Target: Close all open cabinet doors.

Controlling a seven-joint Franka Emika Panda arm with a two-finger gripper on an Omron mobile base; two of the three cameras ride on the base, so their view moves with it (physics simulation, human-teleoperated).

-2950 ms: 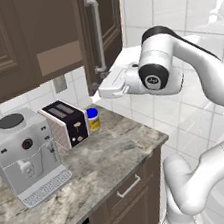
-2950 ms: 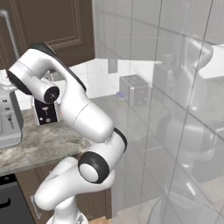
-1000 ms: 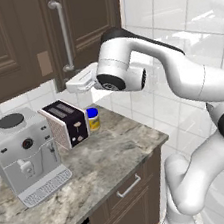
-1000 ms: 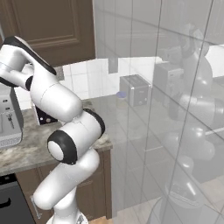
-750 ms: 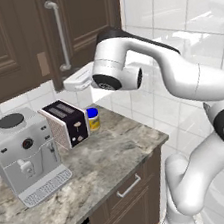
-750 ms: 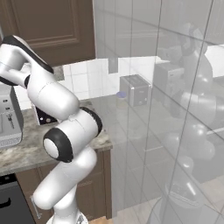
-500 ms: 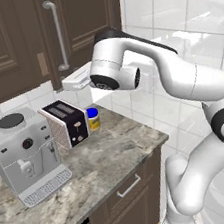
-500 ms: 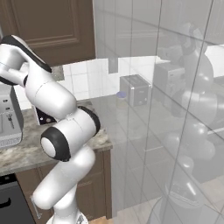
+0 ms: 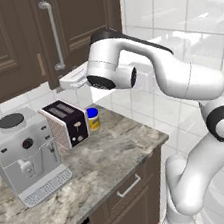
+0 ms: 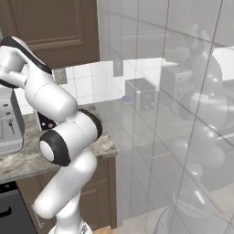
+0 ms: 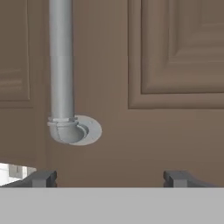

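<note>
In the left base view, the cabinet door (image 9: 79,22) with its silver bar handle (image 9: 52,34) is seen on the wall above the counter (image 9: 105,160). The white hand is held against the door's lower edge, just beside the handle's bottom mount; the fingers cannot be made out here. On the counter below stand an espresso machine (image 9: 28,163), a toaster (image 9: 65,123) and a small yellow jar (image 9: 93,119).

In the right base view, a brown wall-cabinet door (image 10: 55,27) is seen above the counter (image 10: 27,160), with the arm raised towards the upper left.

In the hand view, the door panel (image 11: 175,65) is seen very close, with the handle's lower end (image 11: 65,127) fixed to it. The gripper (image 11: 109,178) is spread wide, nothing held between its tips.
</note>
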